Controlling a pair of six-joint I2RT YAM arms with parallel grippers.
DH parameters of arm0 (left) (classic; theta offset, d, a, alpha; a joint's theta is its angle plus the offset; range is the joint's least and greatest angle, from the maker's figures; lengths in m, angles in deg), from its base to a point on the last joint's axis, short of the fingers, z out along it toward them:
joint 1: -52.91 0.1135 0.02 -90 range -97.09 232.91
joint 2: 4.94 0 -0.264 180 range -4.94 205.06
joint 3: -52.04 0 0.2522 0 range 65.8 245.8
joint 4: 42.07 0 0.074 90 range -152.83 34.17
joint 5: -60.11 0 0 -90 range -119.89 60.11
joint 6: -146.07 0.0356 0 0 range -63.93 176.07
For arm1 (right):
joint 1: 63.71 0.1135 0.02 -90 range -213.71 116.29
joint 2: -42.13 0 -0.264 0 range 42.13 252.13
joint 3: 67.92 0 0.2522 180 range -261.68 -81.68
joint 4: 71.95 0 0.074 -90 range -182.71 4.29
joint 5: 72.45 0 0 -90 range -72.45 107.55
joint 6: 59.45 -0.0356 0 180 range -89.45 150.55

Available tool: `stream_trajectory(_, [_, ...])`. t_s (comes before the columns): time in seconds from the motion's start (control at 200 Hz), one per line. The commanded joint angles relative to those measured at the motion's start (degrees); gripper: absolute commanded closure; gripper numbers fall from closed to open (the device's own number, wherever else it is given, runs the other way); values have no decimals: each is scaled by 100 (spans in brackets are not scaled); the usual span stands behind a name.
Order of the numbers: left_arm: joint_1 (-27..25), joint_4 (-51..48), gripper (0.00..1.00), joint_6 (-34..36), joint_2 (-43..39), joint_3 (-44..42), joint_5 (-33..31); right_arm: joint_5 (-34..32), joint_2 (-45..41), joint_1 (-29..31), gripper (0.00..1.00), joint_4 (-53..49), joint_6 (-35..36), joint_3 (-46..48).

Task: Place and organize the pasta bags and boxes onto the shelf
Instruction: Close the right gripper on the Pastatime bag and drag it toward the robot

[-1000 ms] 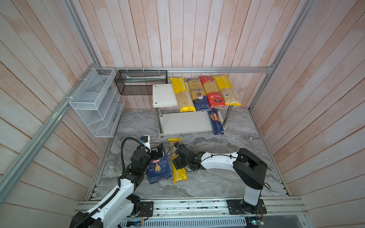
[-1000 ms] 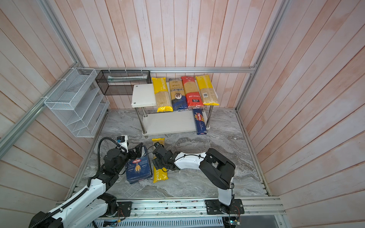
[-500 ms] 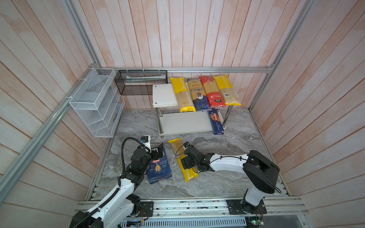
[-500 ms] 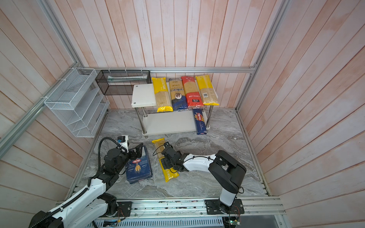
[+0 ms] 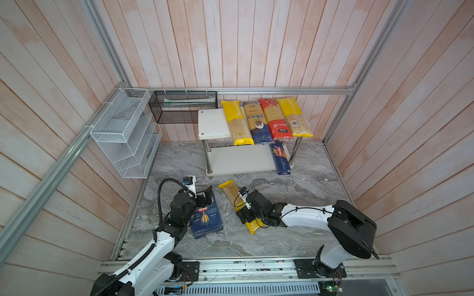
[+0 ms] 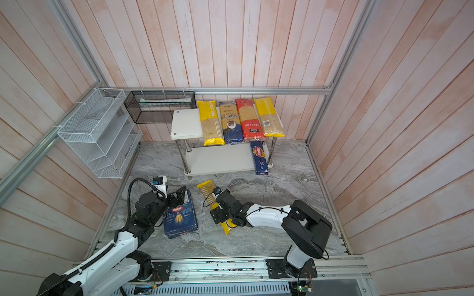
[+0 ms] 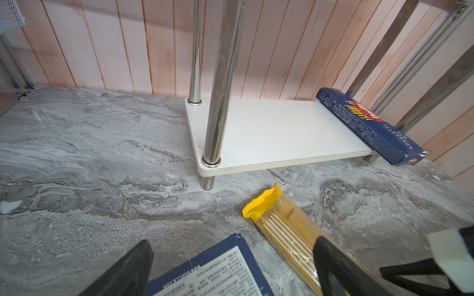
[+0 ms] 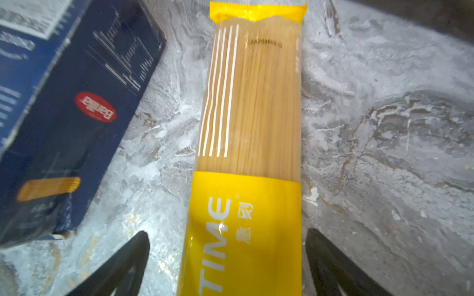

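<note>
Since a second ago: the loose yellow bag (image 5: pixel 231 194) has swung on the desk (image 5: pixel 302 184), its near end now further right. My right arm drew back rightward with it.

Right claw (image 8: pixel 228 243): fingers apart, straddling the bag's printed yellow band across its narrow width, desk showing on either side. My guess is that closing here takes it crosswise.

Left claw (image 7: pixel 232 267): fingers apart over the far end of the wide box (image 5: pixel 206 220), which lies flat left of the bag.

Shelf (image 5: pixel 213 125): four bags (image 5: pixel 266 120) lie side by side on the right of the top board, so the bare left strip suits the fifth. The Spaghetti box (image 5: pixel 281 159) lies along the lower board's right end, and the rest is free for the wide box.
</note>
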Motion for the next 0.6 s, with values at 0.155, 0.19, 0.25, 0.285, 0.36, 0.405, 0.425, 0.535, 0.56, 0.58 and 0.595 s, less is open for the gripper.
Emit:
stream_trajectory(0.155, [23,27,0,69,21,3,48,-47,302,24,3,-73,100,29])
stream_trajectory(0.19, [22,27,0,71,23,5,48,-27,331,24,5,-60,100,22])
stream_trajectory(0.25, [23,23,0,67,22,2,48,-110,411,26,6,-65,49,17])
stream_trajectory(0.285, [22,22,0,57,38,9,44,-136,454,25,7,-62,54,15])
stream_trajectory(0.36, [21,23,0,63,38,11,31,-189,557,35,7,-127,72,-18])
stream_trajectory(0.405, [27,21,0,53,38,4,17,-228,611,31,8,-170,72,-39])
stream_trajectory(0.425, [28,24,0,51,28,9,13,-235,636,25,9,-173,77,-47])
stream_trajectory(0.535, [22,18,0,54,26,3,13,-237,742,29,11,-183,72,-73])
stream_trajectory(0.56, [25,14,0,55,22,4,15,-238,754,33,11,-177,72,-75])
stream_trajectory(0.58, [28,21,0,48,22,8,13,-224,768,33,11,-177,72,-80])
stream_trajectory(0.595, [26,24,0,53,31,14,13,-236,772,33,12,-173,72,-84])
